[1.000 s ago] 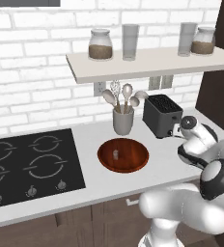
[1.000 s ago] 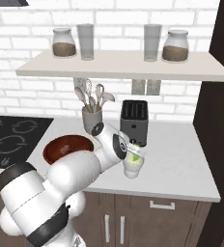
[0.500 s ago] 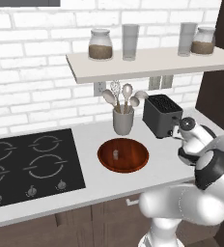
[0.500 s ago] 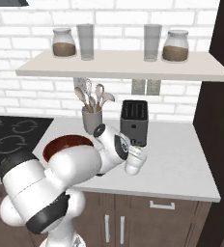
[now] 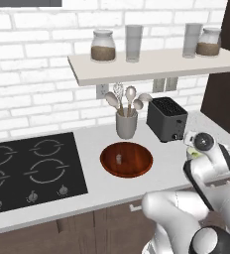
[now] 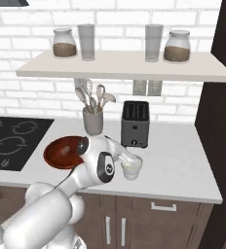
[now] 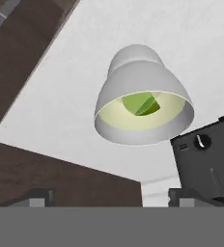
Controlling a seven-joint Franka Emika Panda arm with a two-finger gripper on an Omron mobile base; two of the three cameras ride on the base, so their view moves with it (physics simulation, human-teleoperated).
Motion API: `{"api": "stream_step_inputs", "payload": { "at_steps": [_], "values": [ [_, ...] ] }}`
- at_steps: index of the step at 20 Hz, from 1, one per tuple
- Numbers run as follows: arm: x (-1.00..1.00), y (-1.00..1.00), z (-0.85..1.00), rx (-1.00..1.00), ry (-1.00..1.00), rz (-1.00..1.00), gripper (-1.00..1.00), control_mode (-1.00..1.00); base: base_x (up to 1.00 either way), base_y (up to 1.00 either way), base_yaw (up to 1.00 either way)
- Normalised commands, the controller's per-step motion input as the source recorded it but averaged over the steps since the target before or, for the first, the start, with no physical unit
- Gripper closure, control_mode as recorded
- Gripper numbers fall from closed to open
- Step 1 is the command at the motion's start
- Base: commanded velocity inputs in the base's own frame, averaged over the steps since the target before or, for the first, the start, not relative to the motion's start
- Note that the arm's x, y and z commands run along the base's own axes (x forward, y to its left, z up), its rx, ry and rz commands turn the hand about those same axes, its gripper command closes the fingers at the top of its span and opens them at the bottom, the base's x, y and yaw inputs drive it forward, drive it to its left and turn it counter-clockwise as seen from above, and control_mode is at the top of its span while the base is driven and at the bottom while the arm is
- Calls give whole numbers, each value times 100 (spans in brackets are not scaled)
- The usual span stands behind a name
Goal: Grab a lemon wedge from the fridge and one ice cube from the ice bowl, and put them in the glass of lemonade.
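hand (image 7: 106, 198) fingers wide apart, holding nothing, just above the glass of lemonade (image 7: 142, 99). lemon wedge (image 7: 142, 103) sits inside it. glass stands on the white worktop (image 6: 183, 160) near the toaster (image 6: 135, 123); ice bowl (image 5: 126, 159) to its left.

Counter (image 6: 183, 165) carries cup (image 6: 132, 168), bowl (image 5: 126, 159), toaster (image 6: 135, 123)

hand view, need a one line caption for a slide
Looking down from the open gripper at the lemon wedge lying in the glass of lemonade on the white counter beside the toaster.
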Motion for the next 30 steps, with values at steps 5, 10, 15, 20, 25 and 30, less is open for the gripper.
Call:
{"api": "stream_step_inputs", "payload": {
  "at_steps": [5,10,15,20,25,30],
  "values": [
    [-27,59,100,0,-18,0,-100,-100,0,0,0],
    [-41,68,99,10,-18,-8,-100,-100,0,0,0],
    [-56,48,87,54,-38,-40,-100,-100,0,0,0],
    [-19,39,10,66,-59,-55,-100,-100,0,0,0],
    [1,39,-66,70,-64,-46,-100,-100,0,0,0],
    [14,18,-54,72,-61,-55,-100,-100,0,0,0]
  ]
}}
